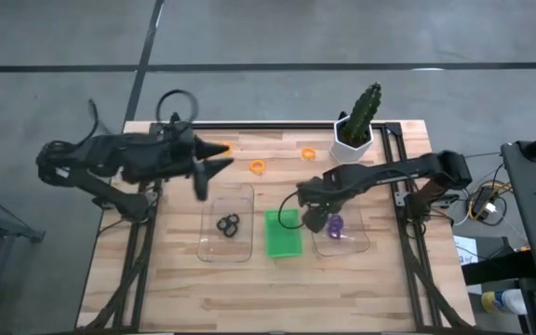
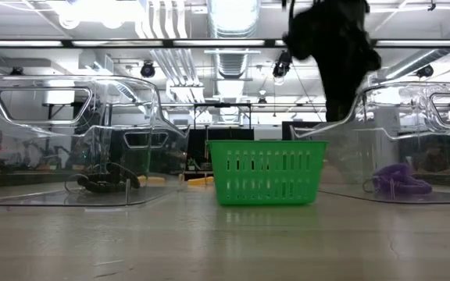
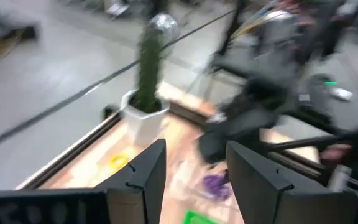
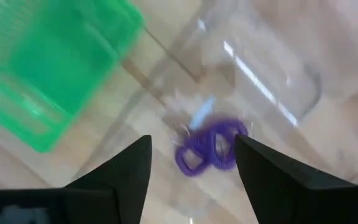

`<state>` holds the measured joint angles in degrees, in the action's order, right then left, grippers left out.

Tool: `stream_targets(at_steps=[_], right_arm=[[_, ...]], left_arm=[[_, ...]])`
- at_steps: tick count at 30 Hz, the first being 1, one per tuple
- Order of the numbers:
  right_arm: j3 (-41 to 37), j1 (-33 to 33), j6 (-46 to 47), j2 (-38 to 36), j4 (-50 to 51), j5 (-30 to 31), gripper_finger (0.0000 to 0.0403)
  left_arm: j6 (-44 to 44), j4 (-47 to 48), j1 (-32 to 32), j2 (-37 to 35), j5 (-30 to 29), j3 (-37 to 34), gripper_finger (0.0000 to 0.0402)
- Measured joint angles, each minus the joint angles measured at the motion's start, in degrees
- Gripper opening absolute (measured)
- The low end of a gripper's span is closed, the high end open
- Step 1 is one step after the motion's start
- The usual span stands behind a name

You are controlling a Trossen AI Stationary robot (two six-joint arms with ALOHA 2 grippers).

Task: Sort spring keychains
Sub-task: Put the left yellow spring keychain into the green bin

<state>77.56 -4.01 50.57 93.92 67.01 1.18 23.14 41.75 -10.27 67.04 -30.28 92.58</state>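
From above you see your left gripper [image 1: 220,159] hanging over the counter [image 1: 166,279] just off the left clear tray [image 1: 226,221], its fingers spread with nothing between them. That tray holds the black keychains [image 1: 228,224]; the low view shows them as a dark coil [image 2: 100,181] on the tray floor. Orange keychains lie loose on the wood beyond the trays, one [image 1: 258,167] near the left gripper and another [image 1: 308,153] by the potted cactus [image 1: 359,119]; the low view catches some of these. The green tray [image 1: 284,233] sits between the clear ones. Your right gripper [image 1: 316,218] hovers at the right clear tray [image 1: 342,228], fingers apart and holding nothing; its wrist view looks straight down on the purple keychains [image 4: 210,148] inside. No writing is legible anywhere.
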Motion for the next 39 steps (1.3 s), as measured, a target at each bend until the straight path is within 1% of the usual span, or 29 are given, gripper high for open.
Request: stream_targets(at_steps=[3,5,9,14,18,20,24,29,37,39], right_arm=[[3.5,-0.9,-0.4,-1.8,-0.2,4.2,0.0222],[5.5,-1.6,-0.5,-3.0,-0.1,7.2,0.0221],[8.9,-2.9,-1.2,-5.1,-0.1,11.4,0.0219],[11.3,-3.1,-2.6,-7.5,0.0,15.5,0.0219],[12.5,-3.1,-2.6,-8.6,-0.1,17.6,0.0219],[13.1,-3.1,-2.6,-9.0,-0.1,18.8,0.0219],[14.6,-3.1,-2.1,-9.2,-0.5,20.6,0.0219],[16.3,-3.1,-1.2,-9.2,-1.4,22.2,0.0219],[19.1,-3.1,1.5,-9.1,-1.9,23.2,0.0219],[19.7,-3.1,2.0,-9.1,-2.0,23.6,0.0219]], left_arm=[[5.2,2.9,7.6,1.8,2.9,0.0,0.0160],[5.9,4.9,13.0,3.1,5.5,0.0,0.0160],[4.8,10.2,22.5,5.8,7.6,0.0,0.0160],[0.7,17.0,33.7,9.7,13.1,0.0,0.0160],[0.1,20.2,40.9,13.7,22.0,0.0,0.0160],[-1.5,21.0,43.4,16.3,24.4,0.0,0.0160],[-7.0,21.3,46.5,22.2,24.8,0.0,0.0160],[-14.0,21.3,48.3,29.7,24.9,0.0,0.0160],[-13.9,22.8,51.6,40.4,24.4,0.0,0.0160],[-14.0,22.8,52.5,42.6,25.4,0.0,0.0160]])
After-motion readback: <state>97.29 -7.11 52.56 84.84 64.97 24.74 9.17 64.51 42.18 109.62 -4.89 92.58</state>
